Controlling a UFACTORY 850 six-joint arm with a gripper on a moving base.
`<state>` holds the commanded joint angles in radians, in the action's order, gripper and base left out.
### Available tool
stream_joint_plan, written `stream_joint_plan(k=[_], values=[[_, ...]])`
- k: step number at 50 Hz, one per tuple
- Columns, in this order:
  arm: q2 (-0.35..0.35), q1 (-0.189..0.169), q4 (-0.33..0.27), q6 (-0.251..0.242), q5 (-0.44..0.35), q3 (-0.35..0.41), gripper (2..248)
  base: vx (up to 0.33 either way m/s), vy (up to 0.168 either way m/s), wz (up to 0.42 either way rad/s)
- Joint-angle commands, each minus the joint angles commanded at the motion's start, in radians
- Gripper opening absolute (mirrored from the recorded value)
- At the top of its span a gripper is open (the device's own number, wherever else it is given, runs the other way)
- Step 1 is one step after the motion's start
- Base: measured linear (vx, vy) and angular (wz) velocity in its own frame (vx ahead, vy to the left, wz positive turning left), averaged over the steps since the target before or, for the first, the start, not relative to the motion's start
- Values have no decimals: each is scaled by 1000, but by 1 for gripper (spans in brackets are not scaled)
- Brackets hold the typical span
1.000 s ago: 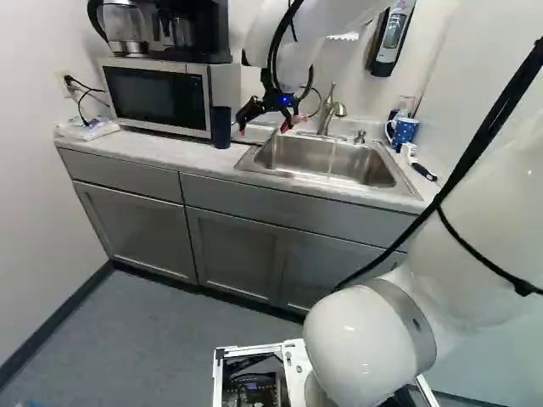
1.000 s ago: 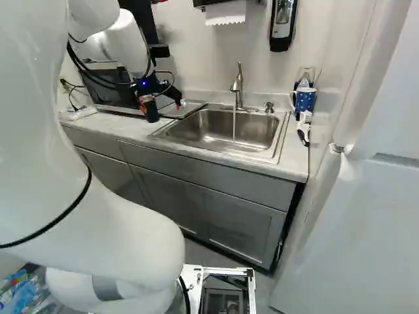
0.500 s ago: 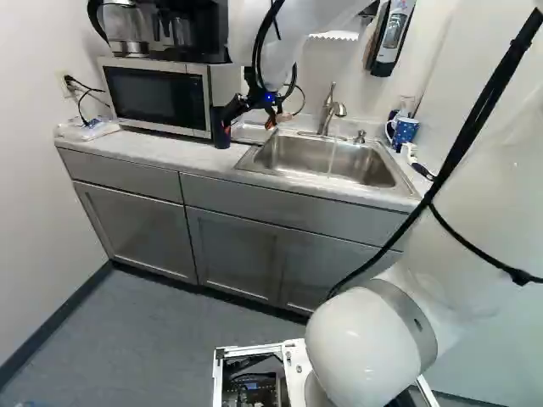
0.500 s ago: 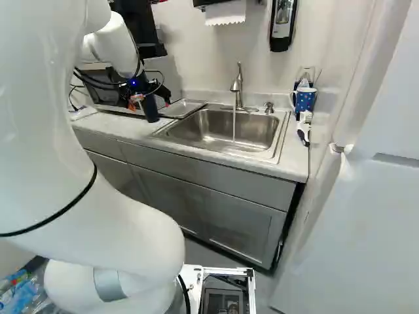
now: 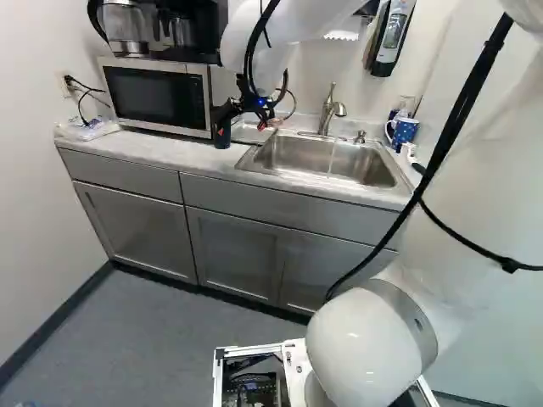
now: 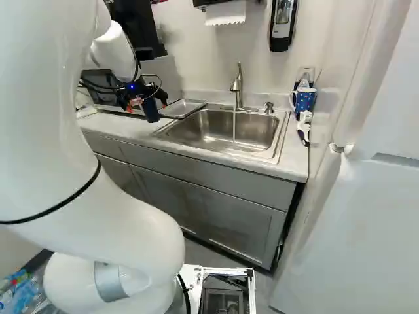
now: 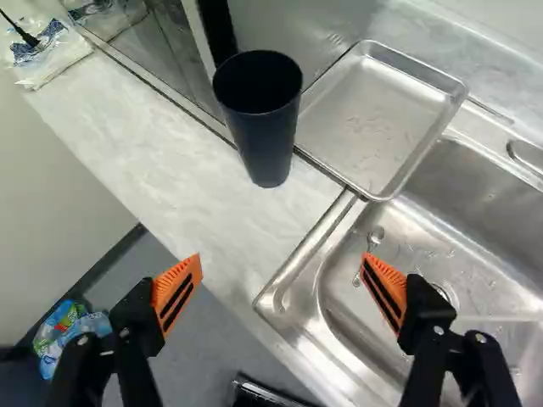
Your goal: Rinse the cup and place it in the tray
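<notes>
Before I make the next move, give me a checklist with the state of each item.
1. Claw open, nothing gripped: ok.
2. Cup upright on the counter, mouth up: ok.
3. Cup between the fingers: not ok, it stands ahead of them.
4. Water running from the faucet into the sink: ok.
5. Tray free to take the cup: ok, nothing stands in it.
6. Inside of cup clean: cannot tell, too dark.

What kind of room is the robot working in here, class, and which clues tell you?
Probably a small kitchen or break room: a steel sink with water running from its faucet, a microwave, and a coffee maker on top of it.
</notes>
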<state>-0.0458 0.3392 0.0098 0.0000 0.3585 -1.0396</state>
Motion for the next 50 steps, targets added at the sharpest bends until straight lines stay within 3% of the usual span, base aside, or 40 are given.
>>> stream_joint_plan(k=[50], values=[[107, 17, 0, 0, -228, 11, 247, 0, 0, 0]])
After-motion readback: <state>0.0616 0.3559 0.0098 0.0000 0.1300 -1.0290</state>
